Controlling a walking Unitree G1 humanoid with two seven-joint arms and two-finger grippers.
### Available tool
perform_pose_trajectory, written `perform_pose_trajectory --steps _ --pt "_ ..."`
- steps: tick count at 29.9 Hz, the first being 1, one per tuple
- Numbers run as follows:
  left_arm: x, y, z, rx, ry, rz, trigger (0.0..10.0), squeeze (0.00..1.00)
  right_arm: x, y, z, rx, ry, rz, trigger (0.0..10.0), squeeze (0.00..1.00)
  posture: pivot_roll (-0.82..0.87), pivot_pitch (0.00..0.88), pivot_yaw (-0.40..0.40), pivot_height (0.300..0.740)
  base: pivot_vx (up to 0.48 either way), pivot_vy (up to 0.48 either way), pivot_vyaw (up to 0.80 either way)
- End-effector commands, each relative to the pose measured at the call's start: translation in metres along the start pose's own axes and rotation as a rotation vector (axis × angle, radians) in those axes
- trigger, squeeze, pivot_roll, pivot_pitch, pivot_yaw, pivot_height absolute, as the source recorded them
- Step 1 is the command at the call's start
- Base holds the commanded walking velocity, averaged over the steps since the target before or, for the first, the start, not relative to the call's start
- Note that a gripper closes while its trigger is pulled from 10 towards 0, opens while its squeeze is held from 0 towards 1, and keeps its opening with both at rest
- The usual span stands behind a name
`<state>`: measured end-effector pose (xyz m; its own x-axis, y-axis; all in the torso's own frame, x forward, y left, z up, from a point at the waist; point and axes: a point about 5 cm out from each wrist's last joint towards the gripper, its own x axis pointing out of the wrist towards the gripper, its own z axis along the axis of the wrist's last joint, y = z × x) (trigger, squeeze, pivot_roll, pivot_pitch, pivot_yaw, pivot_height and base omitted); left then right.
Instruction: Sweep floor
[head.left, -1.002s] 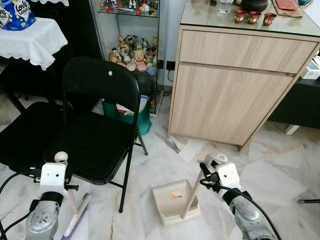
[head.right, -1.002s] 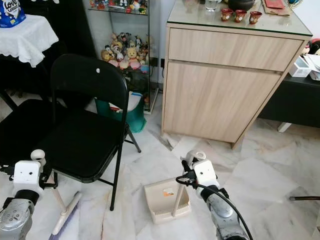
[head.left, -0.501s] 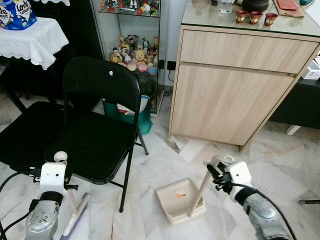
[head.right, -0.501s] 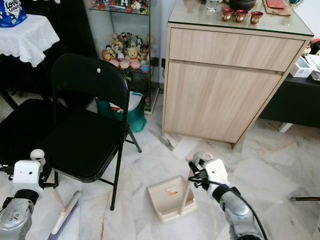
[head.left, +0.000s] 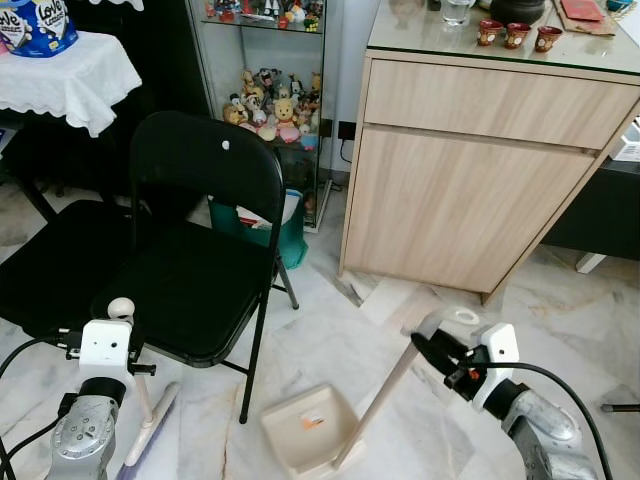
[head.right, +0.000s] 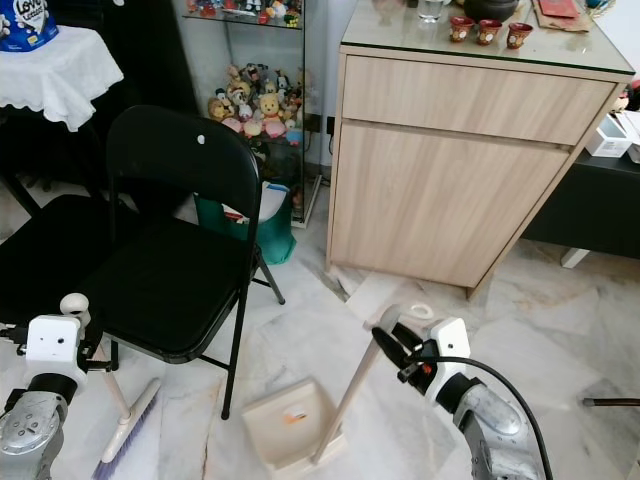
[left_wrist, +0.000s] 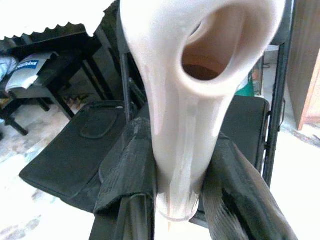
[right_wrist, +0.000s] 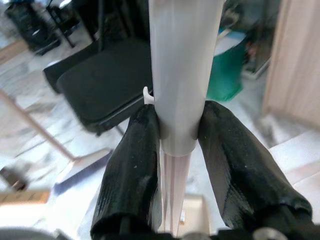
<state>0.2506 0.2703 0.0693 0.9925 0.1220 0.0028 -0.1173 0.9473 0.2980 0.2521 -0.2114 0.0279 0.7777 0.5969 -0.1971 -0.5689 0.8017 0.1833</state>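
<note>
Before you lies a polished marble floor (head.left: 560, 320) with grey veining, bounded at the rear by a light wood-grain cabinet (head.left: 470, 190) with flat drawer fronts and a glass top. To its left stands a black folding chair (head.left: 200, 250) with a padded matte seat and thin tubular legs; behind it a glass display case (head.left: 270, 100) holds small plush toys. A green bin (head.left: 285, 235) sits at the case's foot. Your cream plastic dustpan (head.left: 305, 430) is held tilted off the floor in front of the chair, its long pale handle slanting up to your right gripper (right_wrist: 177, 135), whose two black fingers are closed against the smooth round shaft on either side. Your left gripper (left_wrist: 185, 170) likewise clamps both ribbed fingers around the glossy cream handle of the broom (head.left: 150, 425), just below its looped end; the broom head lies on the floor beside the chair's front leg, purple bristles showing at its edge.
</note>
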Motion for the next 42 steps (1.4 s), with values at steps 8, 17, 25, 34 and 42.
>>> perform_pose_trajectory --steps 8,17,25,34,42 --pt "0.001 0.006 0.001 0.030 -0.007 0.006 10.0 0.00 -0.002 -0.006 0.006 -0.101 0.048 -0.035 0.0 0.00 0.00 0.103 0.007 0.740 0.000 0.000 0.00" --pt "0.001 0.006 0.001 0.029 -0.007 0.008 10.0 0.00 -0.005 0.000 0.010 -0.113 0.081 0.060 0.0 0.00 -0.01 0.107 0.006 0.740 0.000 0.000 0.00" --pt "0.001 0.005 0.001 0.025 -0.007 0.005 10.0 0.00 -0.003 -0.011 0.014 -0.204 0.114 -0.051 10.0 0.00 -0.01 0.109 0.007 0.740 0.000 0.000 0.00" --pt "0.000 0.005 0.001 0.025 -0.006 0.004 10.0 0.00 0.003 -0.015 0.014 -0.246 0.117 -0.151 10.0 1.00 -0.01 0.110 0.007 0.740 0.000 0.000 0.00" --pt "0.000 0.005 0.000 0.025 -0.003 0.002 10.0 0.00 0.006 -0.011 0.008 -0.274 0.152 -0.134 10.0 1.00 -0.01 0.110 0.006 0.740 0.000 0.000 0.00"
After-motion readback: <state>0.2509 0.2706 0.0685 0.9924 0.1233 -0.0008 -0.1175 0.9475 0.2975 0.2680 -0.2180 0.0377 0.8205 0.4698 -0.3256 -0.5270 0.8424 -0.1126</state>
